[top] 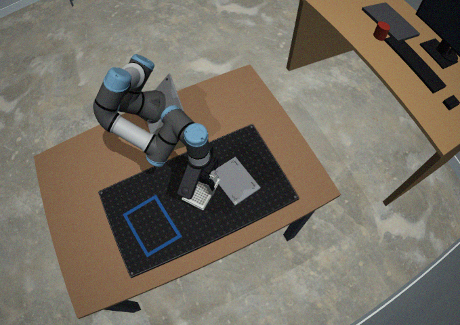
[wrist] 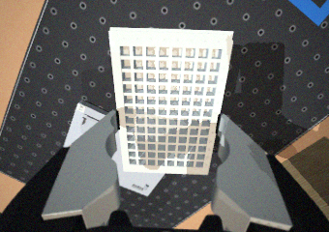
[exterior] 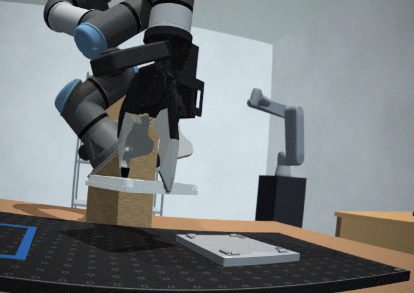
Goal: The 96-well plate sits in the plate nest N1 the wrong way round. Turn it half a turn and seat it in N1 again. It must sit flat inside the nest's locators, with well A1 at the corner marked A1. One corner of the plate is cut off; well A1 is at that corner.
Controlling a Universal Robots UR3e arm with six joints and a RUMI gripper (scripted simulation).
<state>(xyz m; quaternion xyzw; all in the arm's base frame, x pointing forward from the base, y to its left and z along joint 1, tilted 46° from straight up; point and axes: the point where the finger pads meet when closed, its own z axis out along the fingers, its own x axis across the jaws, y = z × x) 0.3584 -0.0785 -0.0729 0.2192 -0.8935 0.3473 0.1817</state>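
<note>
My gripper (top: 204,187) (exterior: 145,179) (wrist: 167,113) is shut on the white 96-well plate (top: 199,196) (exterior: 138,185) (wrist: 169,77), gripping it by its long sides. The plate hangs level in the air above the black board, well off the surface. The grey plate nest N1 (top: 236,180) (exterior: 245,249) (wrist: 82,128) lies flat on the board with nothing in it, a little to the right of the plate in the top view. In the wrist view the nest shows partly under the plate and the left finger. I cannot make out the plate's cut corner.
A black perforated board (top: 238,218) (exterior: 110,269) covers the wooden table (top: 69,183). A blue rectangle outline (top: 134,229) (exterior: 25,242) is marked on its left part. A wooden wedge block (exterior: 121,207) stands behind the plate. A desk with items (top: 410,76) stands at the right.
</note>
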